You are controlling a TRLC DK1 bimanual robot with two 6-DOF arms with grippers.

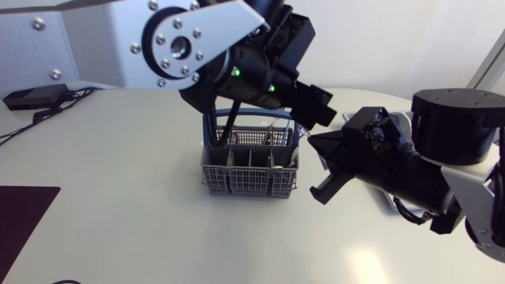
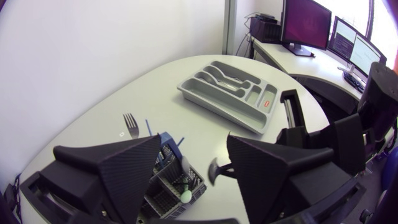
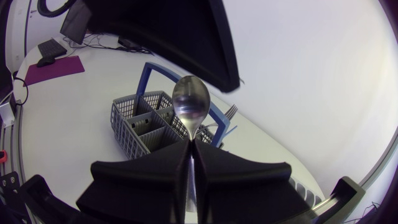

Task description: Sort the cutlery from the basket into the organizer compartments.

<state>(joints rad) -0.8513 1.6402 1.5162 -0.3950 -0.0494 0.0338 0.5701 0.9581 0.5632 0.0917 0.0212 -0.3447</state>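
The right gripper (image 3: 191,144) is pinched tight on the handle of a spoon (image 3: 191,104). The round end of the spoon sticks out past the fingertips. The spoon is up in the air, just beside the basket (image 1: 248,177) and above the tabletop (image 1: 118,205). The left gripper (image 2: 194,148) hangs right over the basket with its two fingers wide apart, holding nothing.

I think the step now is to carry the spoon to the organizer (image 2: 217,111). To do it well, the right gripper should hold the spoon firmly and stay clear of the left arm. It should go low over a long compartment before letting go, so the spoon lies flat and does not bounce out.

The basket is grey with a blue handle and small boxes inside. Some cutlery stands in it, but I cannot tell all the kinds. The organizer lies well apart from the basket, and I see no cutlery in its compartments. A fork (image 2: 130,124) stands in the basket with its tines up.
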